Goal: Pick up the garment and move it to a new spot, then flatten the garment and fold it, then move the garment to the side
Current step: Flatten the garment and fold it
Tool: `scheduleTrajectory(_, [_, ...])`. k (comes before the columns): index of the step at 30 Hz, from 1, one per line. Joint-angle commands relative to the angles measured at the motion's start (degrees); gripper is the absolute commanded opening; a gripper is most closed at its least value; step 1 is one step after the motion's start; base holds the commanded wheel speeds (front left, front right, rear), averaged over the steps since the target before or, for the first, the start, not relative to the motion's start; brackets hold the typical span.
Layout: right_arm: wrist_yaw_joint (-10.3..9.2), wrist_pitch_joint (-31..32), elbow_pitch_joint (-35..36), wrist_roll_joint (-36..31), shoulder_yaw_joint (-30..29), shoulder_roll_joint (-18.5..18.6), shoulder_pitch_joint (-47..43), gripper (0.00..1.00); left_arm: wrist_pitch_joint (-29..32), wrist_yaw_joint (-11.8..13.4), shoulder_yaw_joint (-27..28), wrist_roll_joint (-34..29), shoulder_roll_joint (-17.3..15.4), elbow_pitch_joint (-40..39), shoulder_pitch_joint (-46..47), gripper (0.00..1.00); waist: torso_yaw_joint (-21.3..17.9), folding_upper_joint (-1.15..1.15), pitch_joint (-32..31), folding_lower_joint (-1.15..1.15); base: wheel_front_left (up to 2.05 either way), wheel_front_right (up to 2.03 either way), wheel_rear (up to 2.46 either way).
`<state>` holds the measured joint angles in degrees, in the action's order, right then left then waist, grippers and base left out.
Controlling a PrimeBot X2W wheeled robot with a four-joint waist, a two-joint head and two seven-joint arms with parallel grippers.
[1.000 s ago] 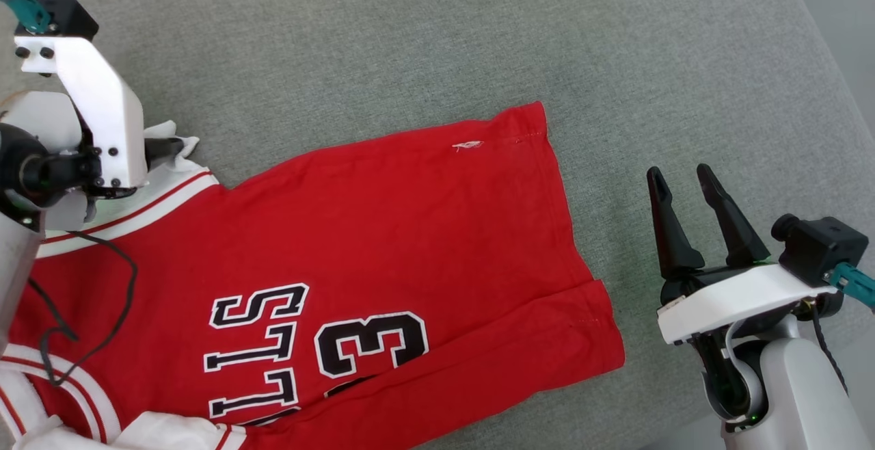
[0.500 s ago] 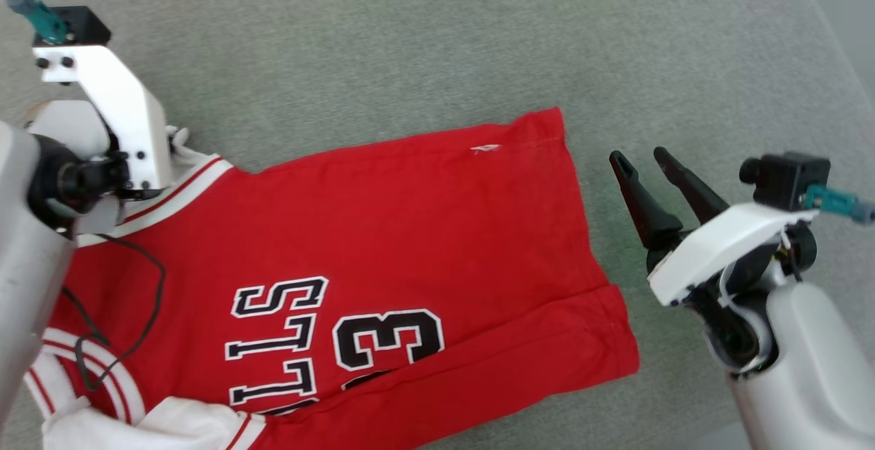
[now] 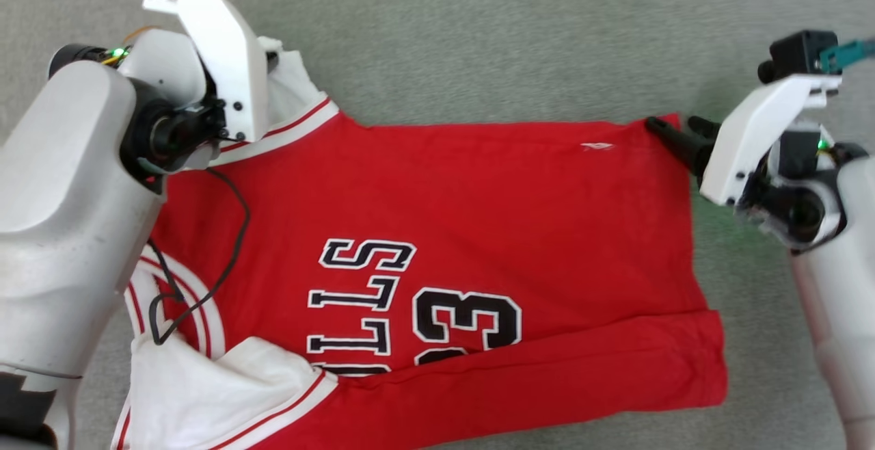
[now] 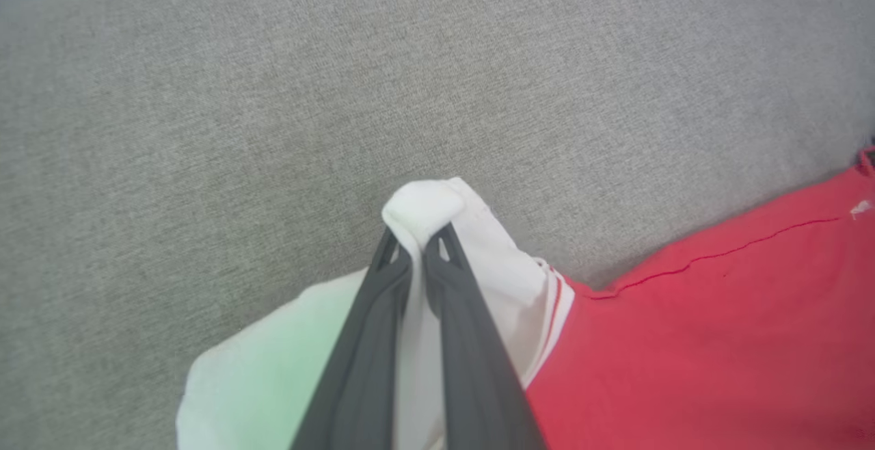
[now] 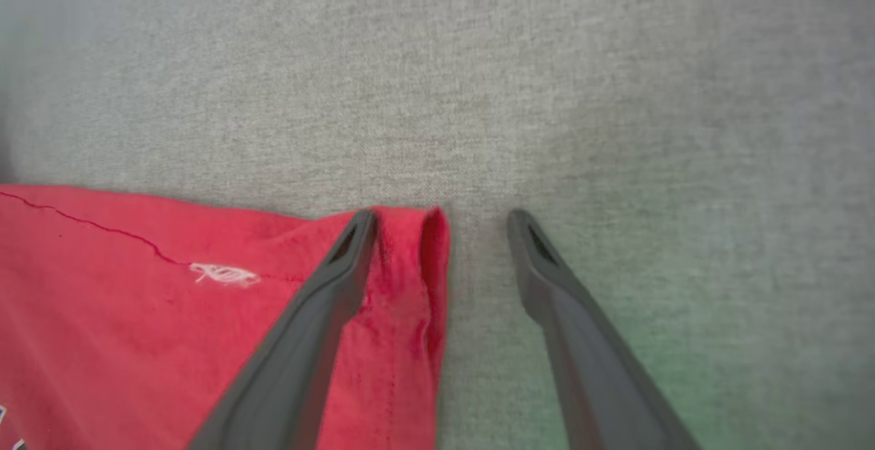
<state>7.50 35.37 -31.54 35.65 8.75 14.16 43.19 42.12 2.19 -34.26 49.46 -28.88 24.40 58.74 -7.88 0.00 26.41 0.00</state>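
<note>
The garment is spread on the grey fabric surface. Its white sleeve is pinched by the closed left gripper. The right gripper is held open at the hem corner, one finger over red cloth, the other over the surface.

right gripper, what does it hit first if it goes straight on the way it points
Likely the grey cushion: the right gripper stands open astride the shirt corner, with bare fabric beyond its tips. Its height is unclear.

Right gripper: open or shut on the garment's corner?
Open: on the right gripper the fingers stand apart, one over the hem corner of the garment, the other on the grey surface.
</note>
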Motion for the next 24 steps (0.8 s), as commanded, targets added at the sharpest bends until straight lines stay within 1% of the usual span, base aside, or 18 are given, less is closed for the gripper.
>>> scheduleTrajectory(1, [-0.02, 1.52, -1.40, -0.26, 0.62, -0.29, 0.45, 1.00, -0.52, -0.21, -0.06, -0.31, 0.29, -0.14, 0.69, 0.00, 1.10, 0.00, 1.07, 0.00, 0.00, 0.00, 0.00])
scheduleTrajectory(4, [-0.01, 5.60, -4.79, 0.10, 1.91, -1.39, 1.01, 1.00, -1.24, -0.47, -0.30, -0.52, 0.74, -0.17, 0.88, 0.00, 1.80, 0.00, 1.54, 0.00, 0.00, 0.00, 0.00])
scheduleTrajectory(5, [-0.01, 6.62, -5.56, -0.07, 2.38, -1.54, 1.08, 0.80, -1.61, -0.42, -0.27, -0.52, 0.95, -0.04, 0.86, 0.00, 1.97, 0.00, 1.63, 0.00, 0.00, 0.00, 0.00])
scheduleTrajectory(6, [-0.01, 7.40, -6.18, -0.04, 2.65, -1.81, 1.19, 0.12, -1.77, -0.47, -0.28, -0.51, 1.04, 0.09, 0.74, 0.00, 2.12, 0.00, 1.67, 0.00, 0.00, 0.00, 0.00])
scheduleTrajectory(7, [0.00, 8.12, -6.65, 0.32, 2.75, -2.11, 1.29, 0.00, -2.10, -0.51, -0.24, -0.43, 1.11, 0.29, 0.58, 0.00, 2.25, 0.00, 1.69, 0.00, 0.00, 0.00, 0.00])
scheduleTrajectory(10, [0.05, 8.04, -6.36, -0.16, 3.03, -1.41, 1.87, 0.00, -2.81, -0.47, -0.03, -0.11, 1.24, 0.83, -0.10, 0.00, 2.66, 0.00, 1.44, 0.00, 0.00, 0.00, 0.00])
scheduleTrajectory(17, [0.04, 2.66, -0.96, -2.32, 2.92, 2.45, 1.43, 0.00, -8.26, -1.00, 2.36, 1.68, 1.18, 1.07, -3.86, 0.00, 3.65, 0.00, -2.21, 0.00, 0.00, 0.00, 0.00])
scheduleTrajectory(21, [-0.02, -0.64, 3.75, -3.81, 2.52, 4.24, -2.27, 0.00, -12.74, -0.72, 4.15, 2.63, 0.44, -1.04, -8.25, 0.00, 4.53, 0.00, -5.71, 0.00, 0.00, 0.00, 0.00])
scheduleTrajectory(24, [-0.03, -2.84, 7.77, -4.86, 1.45, 5.13, -6.46, 0.00, -16.61, 0.41, 5.71, 3.19, -0.29, -3.81, -12.80, 0.00, 5.15, 0.00, -8.59, 0.00, 0.00, 0.00, 0.00])
